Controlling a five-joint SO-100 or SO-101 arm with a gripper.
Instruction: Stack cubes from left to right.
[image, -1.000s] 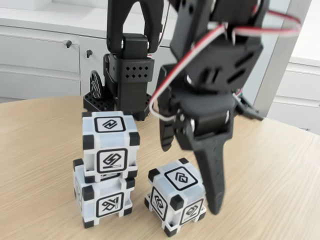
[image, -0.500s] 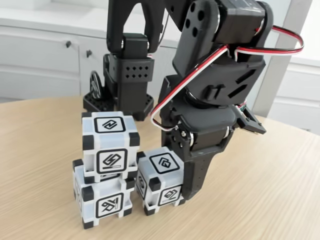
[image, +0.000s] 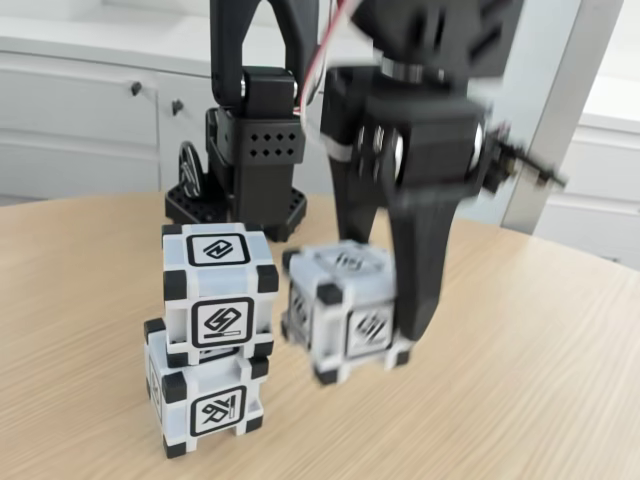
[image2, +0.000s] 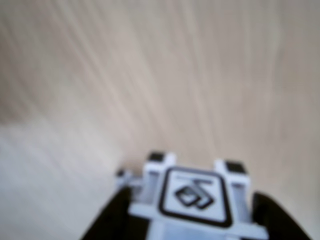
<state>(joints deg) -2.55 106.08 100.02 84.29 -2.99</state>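
Note:
Two white cubes with black corners stand stacked at the left of the fixed view, the upper cube (image: 220, 295) resting on the lower cube (image: 207, 397). A third cube (image: 345, 310) hangs just above the wooden table, right beside the stack's upper cube, tilted slightly. My black gripper (image: 372, 320) is shut on it, one finger (image: 420, 270) down its right side. In the wrist view the held cube (image2: 192, 197) sits between the two dark fingers (image2: 272, 220) at the bottom edge, blurred, with the table far below.
The arm's black base (image: 250, 170) stands behind the stack. White cabinets (image: 80, 120) line the background. The round wooden table (image: 540, 400) spreads bare to the right and front.
The gripper closed on the right-hand cube and has lifted it off the table, up and slightly right. The two-cube stack has not moved.

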